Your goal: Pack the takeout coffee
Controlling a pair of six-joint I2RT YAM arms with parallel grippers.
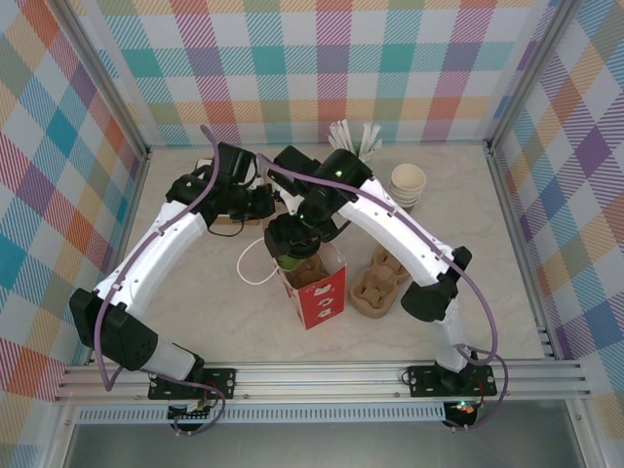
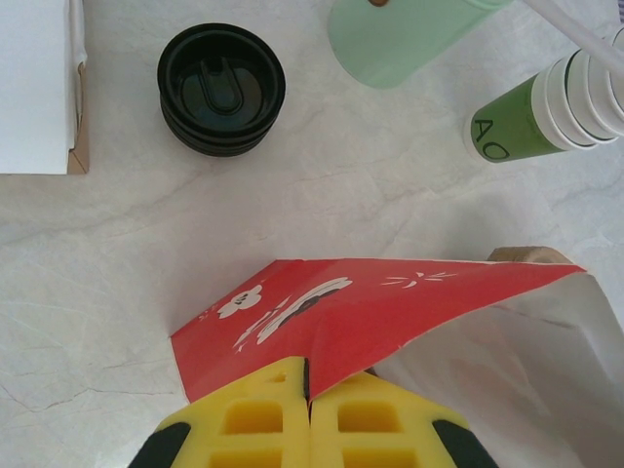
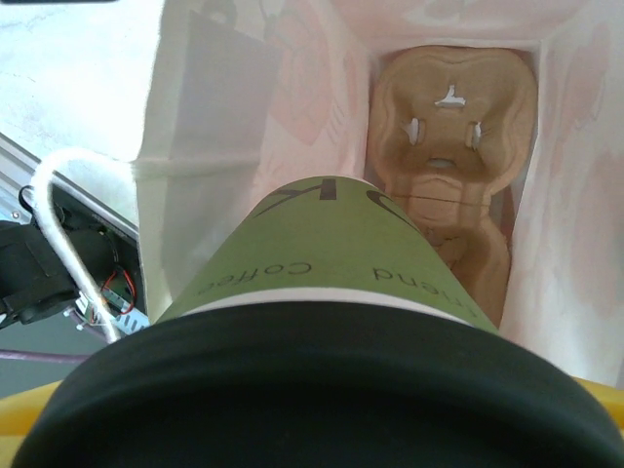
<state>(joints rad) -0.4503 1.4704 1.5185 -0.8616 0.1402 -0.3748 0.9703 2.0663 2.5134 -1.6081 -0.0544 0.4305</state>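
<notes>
The takeout coffee [image 3: 331, 244], a green paper cup with a black lid [image 3: 312, 390], hangs in the mouth of the red-and-white paper bag [image 1: 317, 292], and my right gripper [image 1: 291, 252] is shut on it near the lid. In the right wrist view the cup points down into the bag, above a brown cardboard cup carrier [image 3: 448, 146] lying on the bag's bottom. My left gripper [image 2: 310, 390] is shut on the bag's red rim [image 2: 341, 312], its yellow fingers pinching the paper. The bag's white cord handle [image 3: 68, 224] hangs outside it.
More cardboard carriers [image 1: 378, 283] lie right of the bag. A stack of cream-lined cups [image 1: 408, 185] and a stirrer pot [image 1: 353, 136] stand at the back. Near my left gripper are stacked black lids [image 2: 221, 88], the pale green pot [image 2: 390, 39], lidless green cups [image 2: 526, 122] and a white box [image 2: 34, 88].
</notes>
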